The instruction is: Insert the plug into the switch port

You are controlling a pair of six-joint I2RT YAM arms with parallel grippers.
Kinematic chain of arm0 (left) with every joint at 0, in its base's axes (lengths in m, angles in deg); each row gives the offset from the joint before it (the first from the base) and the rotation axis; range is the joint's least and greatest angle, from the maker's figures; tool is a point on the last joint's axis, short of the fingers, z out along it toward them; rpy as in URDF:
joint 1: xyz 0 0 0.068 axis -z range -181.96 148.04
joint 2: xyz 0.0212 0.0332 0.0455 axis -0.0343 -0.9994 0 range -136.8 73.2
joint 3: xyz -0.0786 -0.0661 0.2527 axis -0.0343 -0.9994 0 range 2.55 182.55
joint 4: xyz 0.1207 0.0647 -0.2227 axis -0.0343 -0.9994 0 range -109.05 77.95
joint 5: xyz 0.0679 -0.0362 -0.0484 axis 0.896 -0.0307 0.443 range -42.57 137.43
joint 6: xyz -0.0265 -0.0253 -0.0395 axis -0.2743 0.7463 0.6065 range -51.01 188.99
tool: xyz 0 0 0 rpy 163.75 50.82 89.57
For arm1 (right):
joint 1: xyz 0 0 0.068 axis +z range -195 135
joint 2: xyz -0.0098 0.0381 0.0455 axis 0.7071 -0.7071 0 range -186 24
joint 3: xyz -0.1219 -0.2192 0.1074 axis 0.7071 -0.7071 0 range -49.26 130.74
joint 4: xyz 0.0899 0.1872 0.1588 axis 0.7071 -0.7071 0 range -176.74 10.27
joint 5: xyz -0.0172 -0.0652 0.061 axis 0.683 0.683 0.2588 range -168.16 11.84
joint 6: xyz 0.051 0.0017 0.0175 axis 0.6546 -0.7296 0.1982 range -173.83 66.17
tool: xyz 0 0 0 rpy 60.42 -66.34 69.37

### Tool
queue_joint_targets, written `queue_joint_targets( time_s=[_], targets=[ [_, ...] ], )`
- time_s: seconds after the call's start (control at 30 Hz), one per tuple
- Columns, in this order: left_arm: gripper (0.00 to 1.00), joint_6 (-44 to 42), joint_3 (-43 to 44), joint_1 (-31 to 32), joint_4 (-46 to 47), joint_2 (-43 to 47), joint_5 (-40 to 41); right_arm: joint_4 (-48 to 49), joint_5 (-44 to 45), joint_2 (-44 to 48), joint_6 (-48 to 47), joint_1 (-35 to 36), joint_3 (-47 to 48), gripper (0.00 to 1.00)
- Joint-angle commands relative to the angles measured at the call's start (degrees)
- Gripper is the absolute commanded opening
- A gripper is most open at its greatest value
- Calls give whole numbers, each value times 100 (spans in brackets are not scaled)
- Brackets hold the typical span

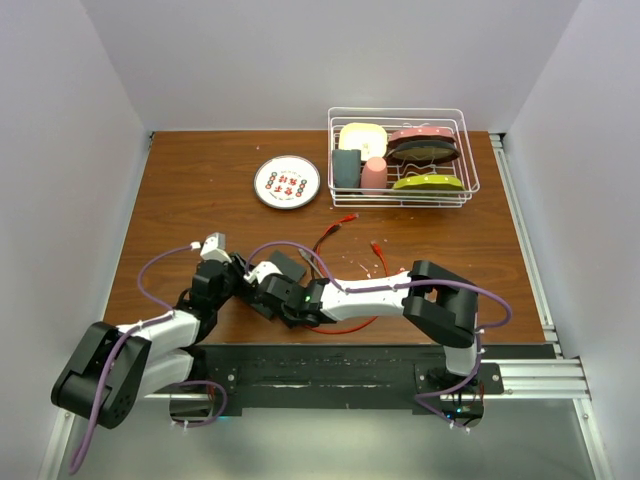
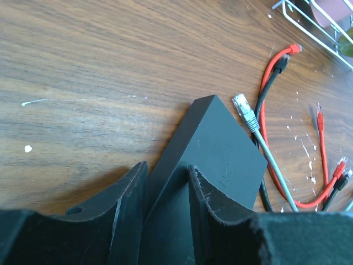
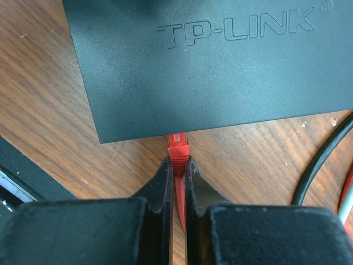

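Black fingers of the right gripper [image 3: 177, 167] fill the bottom of its wrist view, pinched narrow on the small red plastic plug [image 3: 177, 148], with the red cord running back between them. The plug's nose meets the near long edge of the dark-grey flat rectangular switch [image 3: 220, 72], which sits on the brown wooden table [image 3: 44, 99] close to the arms' bases, embossed lettering facing up. The sockets are hidden under that edge, so how deep the plug sits cannot be told — it looks to be at the mouth, not home.

The left gripper [image 2: 167, 171] is closed across one end of the switch, a finger on each side, bracing it. Just beside the switch's far corner lies a loose grey cable with a clear connector [image 2: 242, 107].

Doing this step well, as I judge it, means pushing straight along the plug's own axis, square to the edge, latch tab on the correct side — any yaw and the nose will likely catch on the socket wall. The brace matters too: without it the light box would probably slide away rather than take the plug. A firm pinch should stop the plug slipping back in the grip.
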Motion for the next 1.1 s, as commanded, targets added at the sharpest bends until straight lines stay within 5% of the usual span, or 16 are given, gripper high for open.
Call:
queue_joint_targets(
  time_s=[0.0,0.3,1.07],
  targets=[
    [25,945,-498,664,-904,-130,-1976,2666,549,55,-35,-238,798,0],
    [25,1033,-552,700,-947,-33,-1932,2482,338,-77,-44,-246,992,0],
    [68,357,581,76,-2606,204,-826,1955,-93,336,334,-238,-62,0]
  ],
)
